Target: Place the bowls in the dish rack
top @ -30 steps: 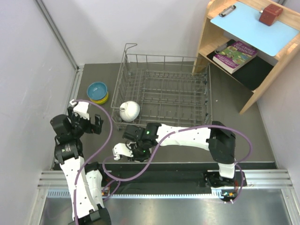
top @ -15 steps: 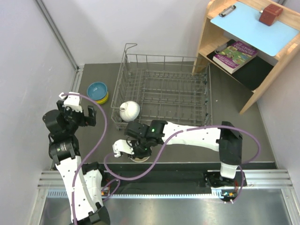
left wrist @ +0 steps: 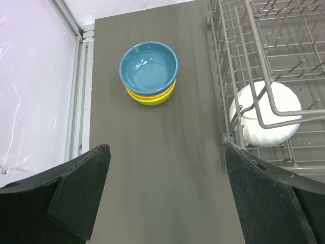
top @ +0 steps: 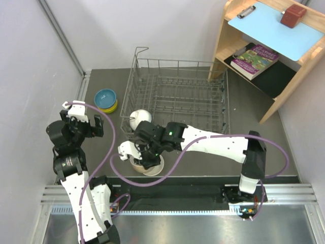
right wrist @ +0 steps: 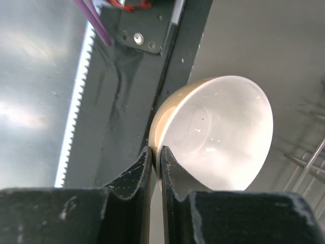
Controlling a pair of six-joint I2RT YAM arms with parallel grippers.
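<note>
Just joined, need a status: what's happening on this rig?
The right gripper is shut on the rim of a beige bowl, tilted, in front of the rack near the table's near edge. A white bowl already lies in the rack's near-left corner. The left gripper hangs open over the table, holding nothing, short of a stack topped by a blue bowl, left of the rack.
</note>
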